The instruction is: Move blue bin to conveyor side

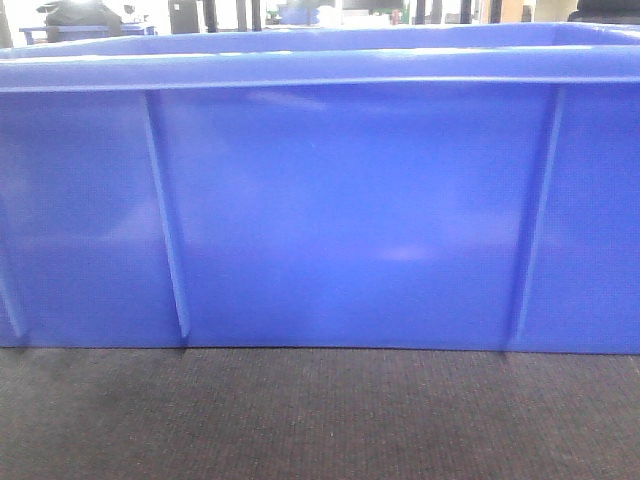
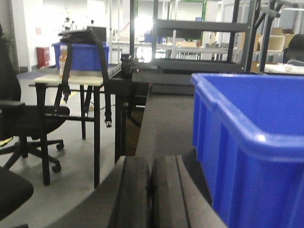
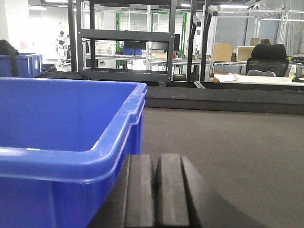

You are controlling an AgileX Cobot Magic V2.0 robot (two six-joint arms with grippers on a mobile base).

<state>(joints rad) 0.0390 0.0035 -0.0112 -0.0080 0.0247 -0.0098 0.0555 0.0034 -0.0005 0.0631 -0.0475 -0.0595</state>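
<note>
Black rubber pads pressed flat together mark both grippers at this moment: the left gripper shows its two fingers meeting along a thin seam with nothing between them, and the right gripper looks the same, jaws closed on empty air. Each sits low over the dark woven belt of the conveyor, one at either end of the blue bin.

From the left wrist view, the bin's ribbed end wall and rolled rim stand just beside the closed fingers, on their right; whether the pads touch the plastic cannot be told. From the right wrist view, the opposite corner of the rim curves close past the fingers, on their left, again with contact unclear. The bin appears empty, as far as its interior shows.

The front camera is filled by the crate's long glossy wall, which rests squarely on the belt. Beyond it stand a table with a smaller blue crate, an office chair and grey metal racking.

Judged from these views, the bin is on the conveyor surface but is not gripped. With both arms bracketing it, a push or squeeze between closed fingers seems the likely method, and the shift towards the belt's side looks still to be finished.
</note>
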